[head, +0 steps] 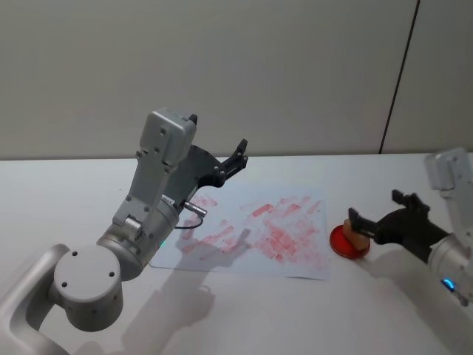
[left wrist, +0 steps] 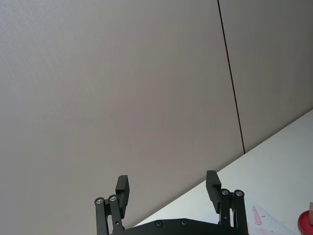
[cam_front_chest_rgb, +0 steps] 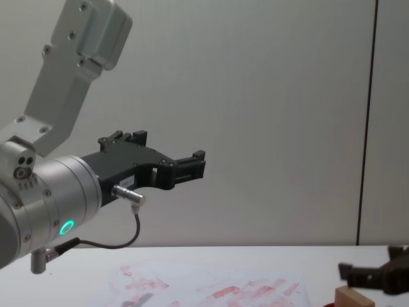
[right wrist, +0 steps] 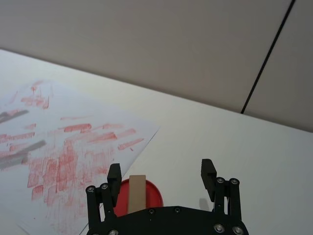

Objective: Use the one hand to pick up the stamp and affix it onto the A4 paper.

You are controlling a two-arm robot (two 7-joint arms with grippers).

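Note:
The stamp (head: 358, 239), a small tan wooden block, stands upright on a red ink pad (head: 341, 241) just right of the A4 paper (head: 259, 231). The paper is white and covered with red prints. My right gripper (head: 375, 210) is open at the stamp. In the right wrist view the stamp (right wrist: 137, 192) sits between the fingers, close to one fingertip (right wrist: 114, 175), with the ink pad (right wrist: 152, 195) under it and the A4 paper (right wrist: 63, 147) beyond. The chest view shows the stamp (cam_front_chest_rgb: 355, 298) low at the right. My left gripper (head: 240, 154) hangs open and empty, raised above the paper's far edge.
The white table (head: 66, 185) runs back to a grey wall with a dark vertical seam (head: 397, 81). The raised left arm (head: 159, 185) looms over the paper's left side. Bare tabletop lies in front of the paper and to its far left.

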